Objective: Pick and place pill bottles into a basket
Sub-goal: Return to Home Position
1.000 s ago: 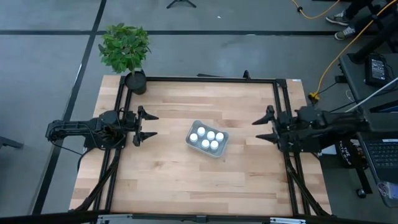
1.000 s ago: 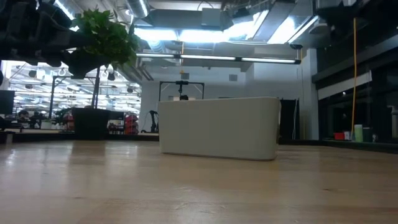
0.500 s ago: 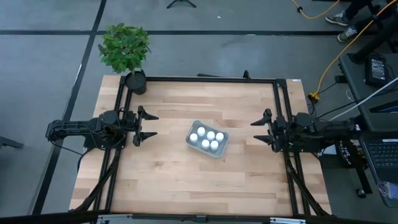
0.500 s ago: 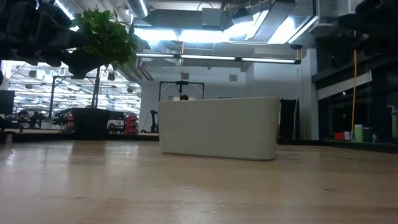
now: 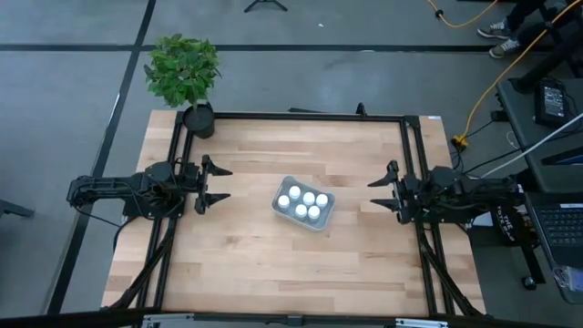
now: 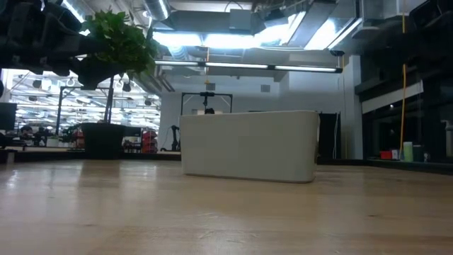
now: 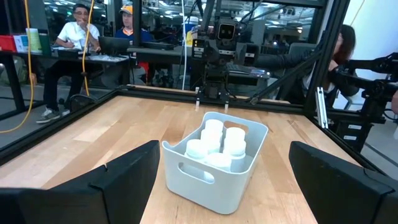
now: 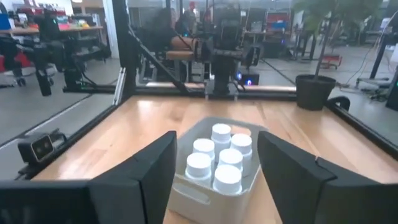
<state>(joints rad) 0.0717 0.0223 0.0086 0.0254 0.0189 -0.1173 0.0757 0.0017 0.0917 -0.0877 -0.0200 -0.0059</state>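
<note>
The pale grey-blue basket (image 5: 303, 204) stands on its base at the middle of the table and holds several white pill bottles (image 5: 304, 203) upright. It also shows in the low view (image 6: 248, 145), in the left wrist view (image 7: 214, 162) and in the right wrist view (image 8: 214, 168). My left gripper (image 5: 217, 184) is open and empty at the table's left side, pointing at the basket. My right gripper (image 5: 383, 190) is open and empty at the table's right side, also pointing at the basket.
A black pot with a green plant (image 5: 193, 91) stands at the table's far left corner. A black frame (image 5: 301, 117) runs along the table's edges. People sit at desks beyond the table in the left wrist view (image 7: 81, 37).
My right gripper has come down a little and closed slightly, staying partly open. The basket and the bottles have kept still.
</note>
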